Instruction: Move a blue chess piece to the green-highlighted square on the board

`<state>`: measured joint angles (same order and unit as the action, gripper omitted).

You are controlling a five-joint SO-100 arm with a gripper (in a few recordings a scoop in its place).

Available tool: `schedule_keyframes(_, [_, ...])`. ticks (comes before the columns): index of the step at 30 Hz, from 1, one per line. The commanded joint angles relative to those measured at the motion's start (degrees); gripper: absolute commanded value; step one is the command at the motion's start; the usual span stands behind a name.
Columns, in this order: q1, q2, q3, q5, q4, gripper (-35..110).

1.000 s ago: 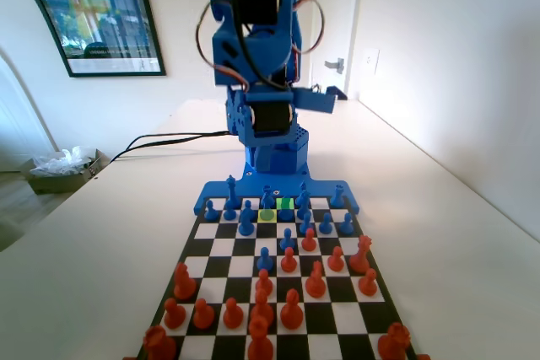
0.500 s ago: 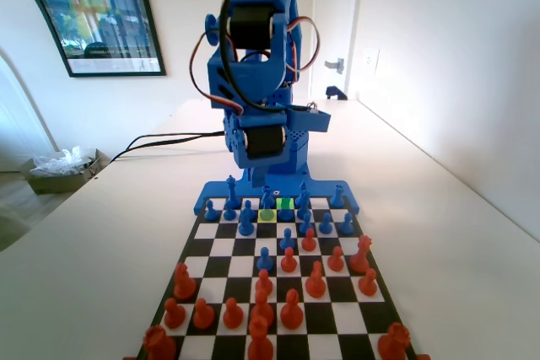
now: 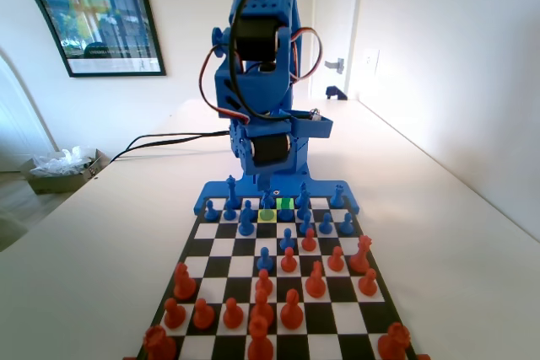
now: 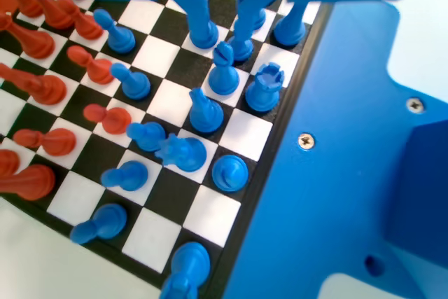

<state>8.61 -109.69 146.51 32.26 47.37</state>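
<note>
Spanning the tabletop (image 3: 93, 276), one board (image 3: 221, 247) | one claw (image 4: 224, 36), jaws apart, empty, low over back-row blue pieces in wrist view | one green-highlighted square (image 3: 285, 203), back row, fixed view | blue chess piece (image 4: 224, 71) just below claw tips, wrist view

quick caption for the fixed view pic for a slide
Blue arm folded over the board, green square lit among blue pieces at its foot.

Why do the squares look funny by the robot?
Two squares glow: the green-highlighted square and a yellow-green one, both on the board's far end near the blue arm. No piece has fallen; nothing is broken.
</note>
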Motion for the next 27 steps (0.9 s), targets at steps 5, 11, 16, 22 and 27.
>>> schedule_keyframes(5, [0.44,0.44,0.70,0.62,-1.23,8])
schedule_keyframes(11, [0.70,0.97,2.20,1.32,-2.81,8])
schedule_keyframes(16, [0.97,1.32,2.72,1.58,-4.04,8])
schedule_keyframes(22, [0.70,1.76,2.11,1.32,-4.48,8])
schedule_keyframes(27, [0.44,2.11,2.11,1.32,-5.10,8])
